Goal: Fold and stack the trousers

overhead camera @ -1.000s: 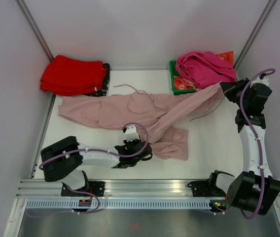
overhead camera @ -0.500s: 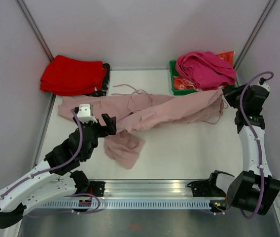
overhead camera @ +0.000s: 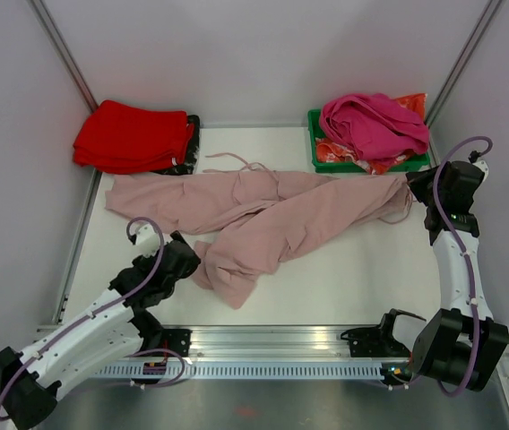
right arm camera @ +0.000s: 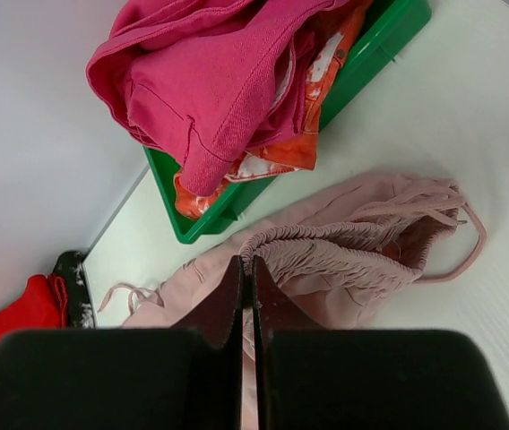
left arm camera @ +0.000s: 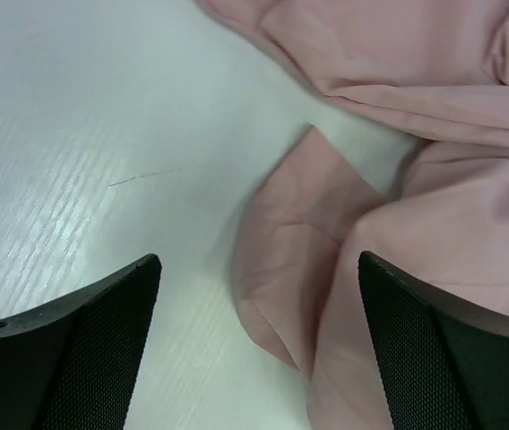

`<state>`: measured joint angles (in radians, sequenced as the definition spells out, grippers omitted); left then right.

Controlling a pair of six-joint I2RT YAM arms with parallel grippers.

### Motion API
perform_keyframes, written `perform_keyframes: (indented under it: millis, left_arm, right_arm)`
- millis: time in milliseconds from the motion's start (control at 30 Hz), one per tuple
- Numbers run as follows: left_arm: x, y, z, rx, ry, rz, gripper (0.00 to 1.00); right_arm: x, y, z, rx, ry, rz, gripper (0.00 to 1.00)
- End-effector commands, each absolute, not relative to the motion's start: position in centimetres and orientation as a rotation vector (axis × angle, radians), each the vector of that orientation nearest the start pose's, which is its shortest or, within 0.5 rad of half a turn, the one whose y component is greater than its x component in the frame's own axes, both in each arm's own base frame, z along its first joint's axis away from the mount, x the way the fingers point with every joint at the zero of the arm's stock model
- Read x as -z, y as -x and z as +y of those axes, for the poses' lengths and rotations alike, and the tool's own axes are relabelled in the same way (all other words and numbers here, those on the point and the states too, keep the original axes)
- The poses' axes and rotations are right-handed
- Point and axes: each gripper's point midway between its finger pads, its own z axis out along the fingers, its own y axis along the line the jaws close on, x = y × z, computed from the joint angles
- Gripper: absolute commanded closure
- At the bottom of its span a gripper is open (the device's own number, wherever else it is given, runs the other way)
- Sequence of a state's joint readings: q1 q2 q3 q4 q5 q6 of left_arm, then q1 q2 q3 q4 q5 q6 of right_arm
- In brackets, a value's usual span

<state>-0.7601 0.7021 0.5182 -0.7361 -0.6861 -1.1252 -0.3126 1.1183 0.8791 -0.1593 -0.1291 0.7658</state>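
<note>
The pale pink trousers (overhead camera: 272, 215) lie spread across the table, one leg folded back into a crumpled end (overhead camera: 232, 278) at the near left. My left gripper (overhead camera: 190, 258) hovers just left of that end. In the left wrist view the left gripper (left arm camera: 256, 260) is open with nothing between the fingers, and the trousers' fabric (left arm camera: 398, 107) lies below and to the right. My right gripper (overhead camera: 413, 185) is at the trousers' right end. The right wrist view shows the right gripper (right arm camera: 247, 262) shut on the gathered waistband (right arm camera: 362, 233), whose drawstring (right arm camera: 470, 251) trails on the table.
A green bin (overhead camera: 326, 161) at the back right holds a magenta garment (overhead camera: 371, 121) over orange cloth. Folded red garments (overhead camera: 133, 134) are stacked at the back left. White walls close in the table's sides and back.
My left gripper carried the trouser leg from the centre to the left, opened and let it go, then drew back toward the near left. The right gripper lowered the waistband slightly.
</note>
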Motion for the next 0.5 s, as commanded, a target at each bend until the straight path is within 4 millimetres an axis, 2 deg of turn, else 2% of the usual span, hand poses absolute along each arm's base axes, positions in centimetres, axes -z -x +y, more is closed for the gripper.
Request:
perform_keyframes:
  millis: [0,167,300,467]
  left_arm:
    - [-8.6,-21.1,-8.6,0.281,0.845,2.115,0.05]
    - [-3.7,-21.2,-9.4,0.231,0.838,2.263,0.06]
    - [-3.1,-22.2,-11.2,0.295,0.757,2.291,0.07]
    - [-1.8,-22.0,-11.7,0.313,0.721,2.329,0.2]
  right_arm:
    - [-23.8,-37.1,-7.3,-0.385,-0.925,1.727,1.0]
    - [-23.6,-37.0,-6.8,-0.404,-0.904,1.739,1.0]
    - [-23.7,-37.0,-7.0,-0.387,-0.902,1.744,1.0]
    - [-23.6,-37.1,-7.0,-0.393,-0.911,1.742,1.0]
